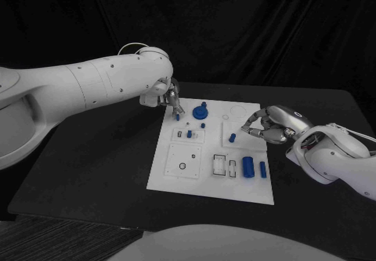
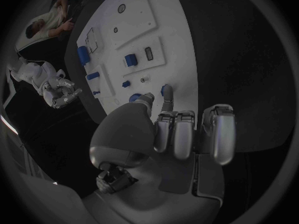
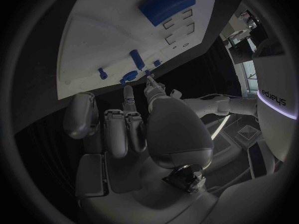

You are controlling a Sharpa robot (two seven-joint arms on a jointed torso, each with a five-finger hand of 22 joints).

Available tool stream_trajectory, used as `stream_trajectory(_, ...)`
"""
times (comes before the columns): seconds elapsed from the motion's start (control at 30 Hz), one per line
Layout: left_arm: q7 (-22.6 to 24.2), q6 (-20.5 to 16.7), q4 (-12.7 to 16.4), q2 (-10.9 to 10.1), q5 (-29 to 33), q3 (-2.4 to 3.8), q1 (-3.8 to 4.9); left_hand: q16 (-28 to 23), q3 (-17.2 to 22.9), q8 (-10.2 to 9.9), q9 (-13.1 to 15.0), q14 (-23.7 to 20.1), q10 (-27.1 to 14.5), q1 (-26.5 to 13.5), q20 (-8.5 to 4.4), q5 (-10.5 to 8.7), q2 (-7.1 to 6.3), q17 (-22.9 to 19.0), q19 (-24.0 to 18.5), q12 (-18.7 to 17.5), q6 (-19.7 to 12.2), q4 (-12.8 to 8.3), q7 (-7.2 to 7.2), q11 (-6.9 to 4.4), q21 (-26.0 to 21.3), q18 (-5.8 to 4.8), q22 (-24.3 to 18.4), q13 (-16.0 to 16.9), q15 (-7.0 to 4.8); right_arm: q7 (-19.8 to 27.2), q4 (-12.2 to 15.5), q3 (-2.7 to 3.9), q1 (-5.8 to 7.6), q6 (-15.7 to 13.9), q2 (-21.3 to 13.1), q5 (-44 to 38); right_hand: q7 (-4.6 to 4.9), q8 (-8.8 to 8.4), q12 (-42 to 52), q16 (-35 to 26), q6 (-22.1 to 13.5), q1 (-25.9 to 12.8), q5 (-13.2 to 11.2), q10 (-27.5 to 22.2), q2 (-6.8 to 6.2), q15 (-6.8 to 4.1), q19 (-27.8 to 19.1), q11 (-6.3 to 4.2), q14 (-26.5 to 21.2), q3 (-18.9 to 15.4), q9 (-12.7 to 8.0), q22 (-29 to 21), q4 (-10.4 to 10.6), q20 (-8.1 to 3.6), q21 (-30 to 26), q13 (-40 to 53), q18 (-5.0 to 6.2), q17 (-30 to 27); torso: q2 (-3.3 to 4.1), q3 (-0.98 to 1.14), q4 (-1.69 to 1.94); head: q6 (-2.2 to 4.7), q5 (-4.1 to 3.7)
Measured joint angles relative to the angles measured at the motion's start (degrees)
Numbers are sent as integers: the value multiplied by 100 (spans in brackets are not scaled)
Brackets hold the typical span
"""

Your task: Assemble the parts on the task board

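At the far left corner of the white task board (image 1: 176,179), the left hand (image 1: 168,100) reaches down over a small blue peg (image 1: 177,116) standing near the board's edge. From the left wrist view its thumb and one finger come together at that peg (image 2: 165,90), while the other fingers (image 2: 221,129) lie folded back; whether the tips truly clamp the peg or only touch it I cannot tell, since they hide the contact. The right hand (image 1: 266,126) hovers over the board's right edge with its fingers curled inward and nothing visibly in them, close to another blue peg (image 1: 232,138).

Other parts lie on the board: a round blue knob piece (image 1: 201,112) just beside the left hand, a large blue cylinder (image 1: 248,166) and a thinner one (image 1: 262,169) near the front right.

To do this step well, I judge the left hand should settle its pinch squarely on the peg's sides and keep it upright, since a tilted peg would likely jam in its hole. Lifting or pressing straight along the peg's axis seems wise, with the folded fingers kept clear of the knob piece. The right hand would do best holding off the board on the bench (image 1: 94,163) side, so that the two hands do not crowd each other.
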Motion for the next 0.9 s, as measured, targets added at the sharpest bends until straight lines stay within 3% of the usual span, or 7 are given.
stream_trajectory(0.9,10,-47,-95,25,-49,-1,-76,0,0,0,0,0,0,0,0,0,0,0,0,0,20,0,-20,0,0,0,0,0,0,-7,-5,-1,0,58,2,0,0,27,0,0,0,34,0,0,-34,0,0,0,0,0,0,0,0,0,0,0,0,0,5,-1,-3,0,22)
